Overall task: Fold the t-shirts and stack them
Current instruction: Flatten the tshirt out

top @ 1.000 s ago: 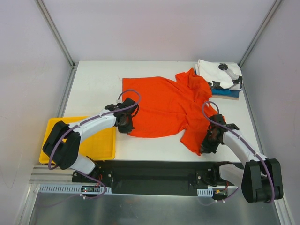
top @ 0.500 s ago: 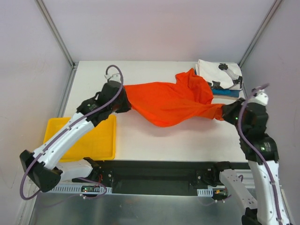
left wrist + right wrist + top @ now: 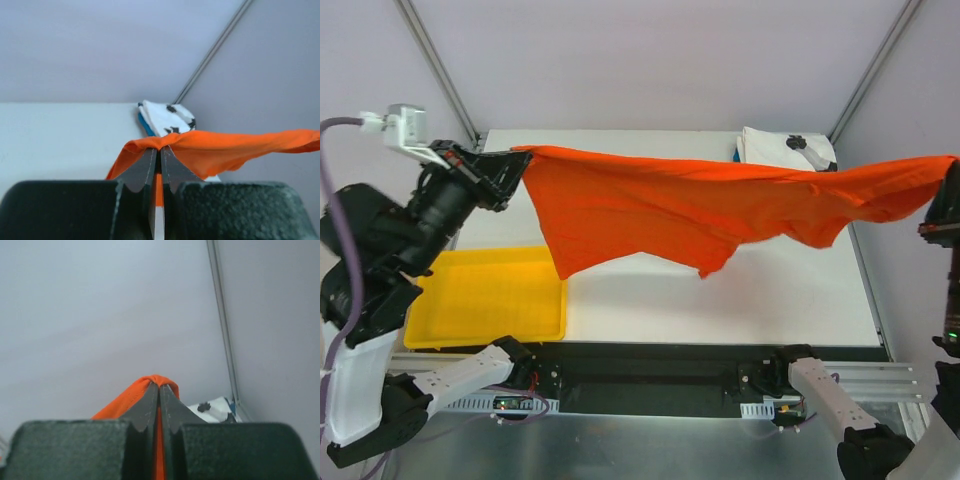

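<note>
The orange-red t-shirt (image 3: pixel 690 205) hangs stretched in the air between both grippers, high above the table. My left gripper (image 3: pixel 516 160) is shut on its left corner; in the left wrist view the cloth (image 3: pixel 220 150) drapes over my shut left gripper (image 3: pixel 160 149). My right gripper (image 3: pixel 948 178) is shut on the shirt's right end; the right wrist view shows a fold of orange cloth (image 3: pixel 127 397) pinched in it (image 3: pixel 159 386). The white t-shirt with black marks (image 3: pixel 790 152) lies folded at the back right on the teal-blue t-shirt (image 3: pixel 145 124), partly hidden behind the orange one.
A yellow plastic tray (image 3: pixel 485 300) sits at the table's front left edge. Grey walls with metal corner posts (image 3: pixel 440 70) enclose the white table (image 3: pixel 770 300). Both arms are raised high at the left and right sides.
Both arms have risen and pulled apart, lifting the orange-red shirt off the table and stretching it wide in the air. It now covers part of the folded pile.
</note>
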Motion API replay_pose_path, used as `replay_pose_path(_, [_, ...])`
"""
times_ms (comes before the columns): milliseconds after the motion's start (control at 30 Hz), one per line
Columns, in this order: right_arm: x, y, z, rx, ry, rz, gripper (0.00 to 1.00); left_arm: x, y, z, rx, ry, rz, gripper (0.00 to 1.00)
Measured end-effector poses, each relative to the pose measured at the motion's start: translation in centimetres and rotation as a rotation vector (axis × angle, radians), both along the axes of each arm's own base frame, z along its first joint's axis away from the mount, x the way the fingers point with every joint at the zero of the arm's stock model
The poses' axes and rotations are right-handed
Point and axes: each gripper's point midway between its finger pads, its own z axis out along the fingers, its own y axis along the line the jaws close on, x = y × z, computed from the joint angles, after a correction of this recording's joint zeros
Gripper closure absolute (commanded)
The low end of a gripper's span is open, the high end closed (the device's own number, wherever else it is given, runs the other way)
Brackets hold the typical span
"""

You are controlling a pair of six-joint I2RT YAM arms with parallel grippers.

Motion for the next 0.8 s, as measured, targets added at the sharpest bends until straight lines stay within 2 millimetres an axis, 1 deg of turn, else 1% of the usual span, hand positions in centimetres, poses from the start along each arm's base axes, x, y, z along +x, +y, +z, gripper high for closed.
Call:
replay_pose_path(33, [-0.7, -0.2, 1.3, -0.017, -0.030, -0.005, 0.99, -1.0, 0.4, 1.2, -0.014, -0.035, -0.016, 1.00])
replay_pose_path(100, [-1.8, -0.2, 3.3, -0.052, -0.079, -0.004, 0.99, -2.4, 1.0, 2.8, -0.031, -0.086, -0.038, 1.00])
replay_pose_path(167, [-2.6, 0.0, 4.7, -0.081, -0.115, 0.004, 0.99, -3.4, 1.2, 4.0, -0.042, -0.123, -0.062, 1.00])
replay_pose_path(267, [-3.0, 0.2, 5.8, -0.114, -0.141, 0.016, 0.99, -3.8, 1.4, 4.6, -0.038, -0.142, -0.064, 1.00])
replay_pose_path(333, [-2.7, 0.4, 6.1, -0.130, -0.144, 0.018, 0.99, -3.2, 1.4, 4.4, -0.024, -0.137, -0.045, 1.00])
replay_pose_path(400, [-1.5, 0.5, 6.1, -0.147, -0.127, 0.013, 0.99, -1.8, 1.2, 3.9, 0.003, -0.119, -0.010, 1.00])
replay_pose_path(433, [-0.6, 0.6, 5.9, -0.158, -0.112, 0.010, 0.99, -1.0, 0.9, 3.6, 0.015, -0.106, 0.001, 1.00])
replay_pose_path(467, [0.6, 0.8, 5.6, -0.167, -0.092, 0.006, 0.99, 0.1, 0.6, 3.0, 0.032, -0.086, 0.026, 1.00])
replay_pose_path(533, [4.3, 1.1, 4.3, -0.188, -0.022, -0.008, 0.99, 3.1, -0.2, 1.2, 0.081, -0.029, 0.083, 1.00])
replay_pose_path(567, [6.6, 1.2, 3.4, -0.198, 0.020, -0.016, 0.99, 4.9, -0.9, 0.0, 0.114, 0.006, 0.113, 1.00])
replay_pose_path(600, [9.2, 1.4, 2.0, -0.208, 0.072, -0.027, 0.99, 6.9, -1.5, -1.5, 0.147, 0.045, 0.141, 1.00])
replay_pose_path(633, [11.8, 1.6, 0.4, -0.216, 0.127, -0.037, 0.99, 8.7, -2.1, -3.1, 0.178, 0.083, 0.160, 1.00])
replay_pose_path(667, [14.9, 1.7, -1.8, -0.224, 0.192, -0.050, 0.99, 11.0, -2.9, -5.5, 0.220, 0.141, 0.173, 1.00])
replay_pose_path(700, [17.9, 2.0, -4.7, -0.235, 0.274, -0.058, 0.99, 13.6, -3.4, -8.3, 0.260, 0.208, 0.190, 1.00])
replay_pose_path(733, [21.6, 2.3, -8.7, -0.251, 0.380, -0.063, 0.99, 16.0, -3.8, -11.1, 0.294, 0.272, 0.201, 1.00])
replay_pose_path(767, [24.5, 2.5, -12.5, -0.265, 0.474, -0.067, 0.99, 18.2, -4.2, -14.0, 0.325, 0.340, 0.209, 1.00])
replay_pose_path(800, [27.3, 2.9, -16.5, -0.278, 0.569, -0.063, 0.99, 20.7, -4.3, -17.4, 0.358, 0.417, 0.220, 1.00])
